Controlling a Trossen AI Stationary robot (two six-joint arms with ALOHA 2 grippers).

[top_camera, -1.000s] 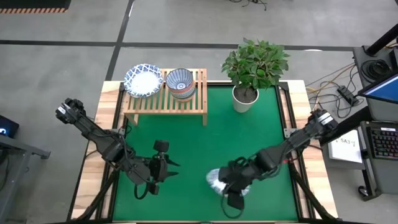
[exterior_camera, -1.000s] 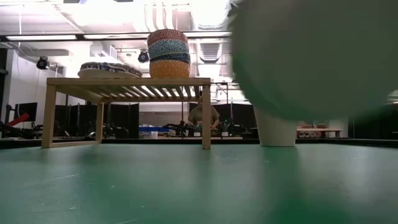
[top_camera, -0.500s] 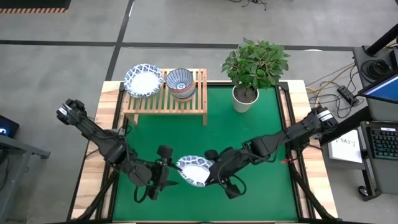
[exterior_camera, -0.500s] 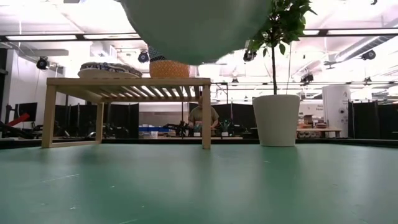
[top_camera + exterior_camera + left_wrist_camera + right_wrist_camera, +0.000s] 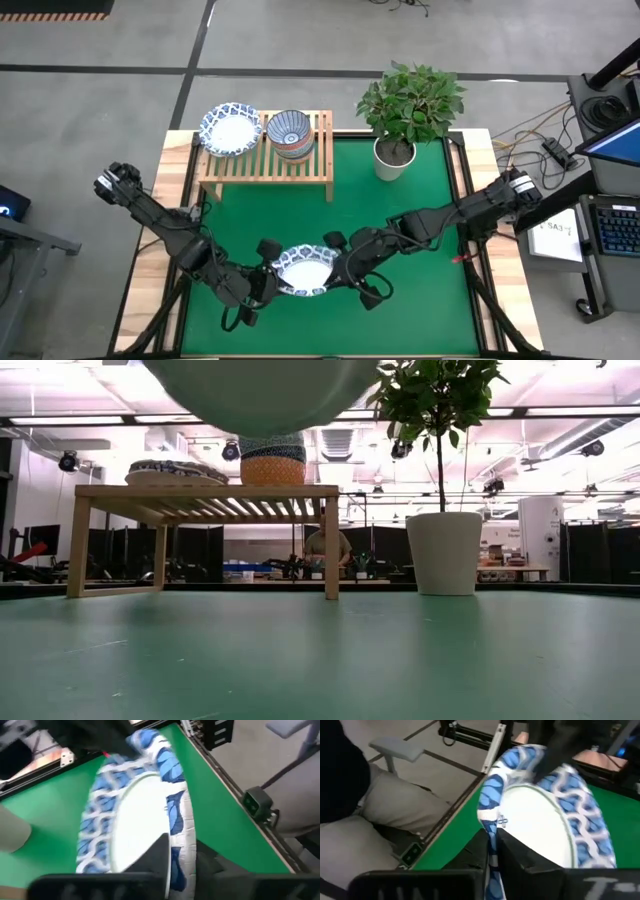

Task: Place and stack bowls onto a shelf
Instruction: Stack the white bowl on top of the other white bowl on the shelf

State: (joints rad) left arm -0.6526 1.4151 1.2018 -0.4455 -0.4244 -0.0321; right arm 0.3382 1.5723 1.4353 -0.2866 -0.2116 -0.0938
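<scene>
Held aloft at lower centre of the overhead frame: a wide shallow white bowl with a blue patterned rim (image 5: pixel 304 270), right gripper (image 5: pixel 340 272) clamped on its right edge, left gripper (image 5: pixel 266 280) closing round the opposite rim, full pinch not yet certain. For a clean handover, best to seat the left fingers (image 5: pixel 159 851) fully over the rim before loosening the right, keeping the bowl level. Then up to the low light-wood slatted shelf (image 5: pixel 266 160) at upper left, onto the matching bowl stack (image 5: pixel 231 128) beside the small patterned bowls (image 5: pixel 290 132).
</scene>
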